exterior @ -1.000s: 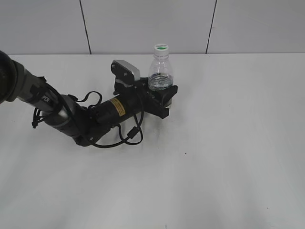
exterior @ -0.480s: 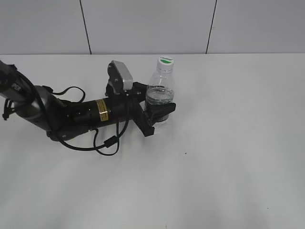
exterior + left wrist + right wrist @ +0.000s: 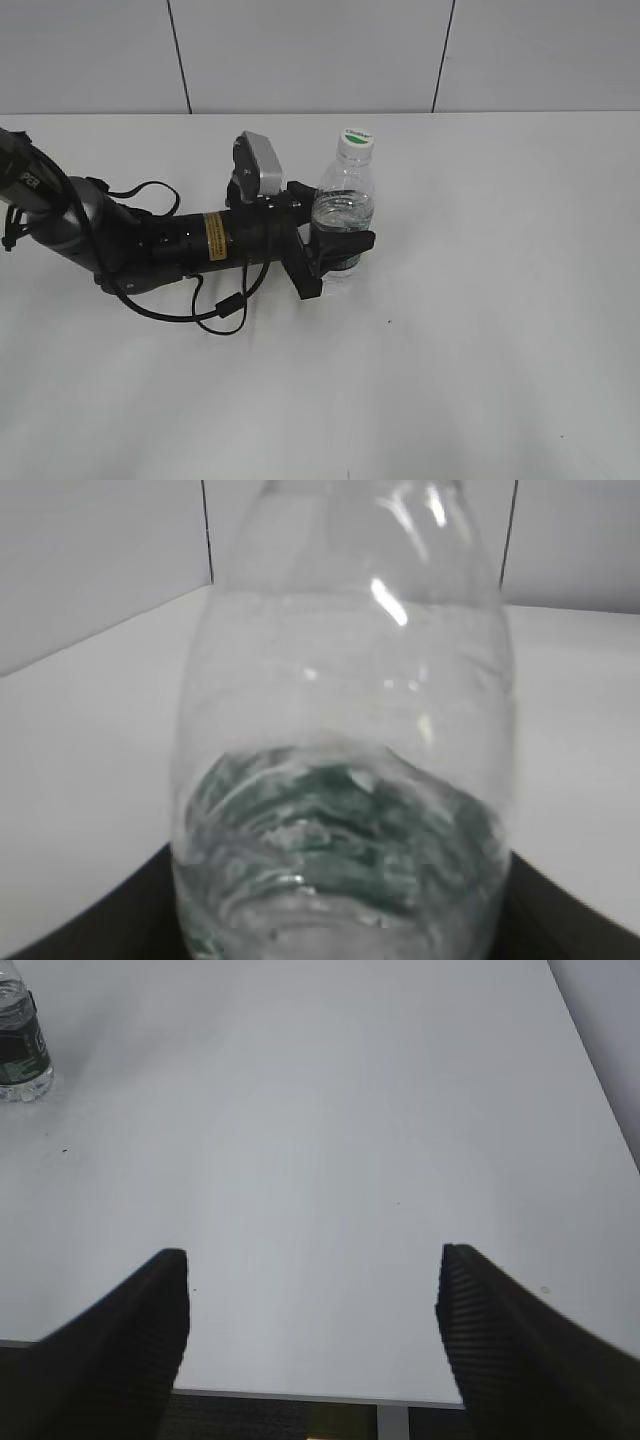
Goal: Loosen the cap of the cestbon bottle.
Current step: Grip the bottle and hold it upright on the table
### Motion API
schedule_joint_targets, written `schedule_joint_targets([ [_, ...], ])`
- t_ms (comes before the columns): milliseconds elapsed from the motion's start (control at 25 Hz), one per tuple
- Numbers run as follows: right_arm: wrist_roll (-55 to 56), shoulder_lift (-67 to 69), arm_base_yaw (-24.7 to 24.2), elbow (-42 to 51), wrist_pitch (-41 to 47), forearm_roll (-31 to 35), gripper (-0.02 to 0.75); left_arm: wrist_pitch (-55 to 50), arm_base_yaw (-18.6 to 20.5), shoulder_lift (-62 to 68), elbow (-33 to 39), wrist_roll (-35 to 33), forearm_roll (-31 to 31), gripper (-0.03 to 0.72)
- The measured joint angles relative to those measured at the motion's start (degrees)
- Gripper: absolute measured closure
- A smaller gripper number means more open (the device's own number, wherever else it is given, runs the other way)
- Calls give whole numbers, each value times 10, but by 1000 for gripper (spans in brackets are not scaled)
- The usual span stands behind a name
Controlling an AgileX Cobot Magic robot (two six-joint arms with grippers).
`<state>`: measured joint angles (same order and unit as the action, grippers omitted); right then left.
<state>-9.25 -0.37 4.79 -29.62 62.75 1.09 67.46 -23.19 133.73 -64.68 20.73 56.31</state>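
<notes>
While the left gripper (image 3: 338, 247) clamps its lower body, the cestbon bottle (image 3: 345, 205) stands upright nearer the desk's far edge.
Its white cap (image 3: 357, 139) sits on top, above the claw. Right gripper (image 3: 312, 1295): jaws wide apart, holding nothing, over bare desk (image 3: 330, 1110).

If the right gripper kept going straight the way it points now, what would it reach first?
Probably only the bare white table. The open right gripper points across empty tabletop; the cestbon bottle stands far off to the left of that line. Depth beyond is unclear.
</notes>
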Motion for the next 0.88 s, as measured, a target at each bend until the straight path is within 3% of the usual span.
schedule_joint_targets([
  [880,0,0,0,0,0,0,148,45,-2,33,24,0,-39,279],
])
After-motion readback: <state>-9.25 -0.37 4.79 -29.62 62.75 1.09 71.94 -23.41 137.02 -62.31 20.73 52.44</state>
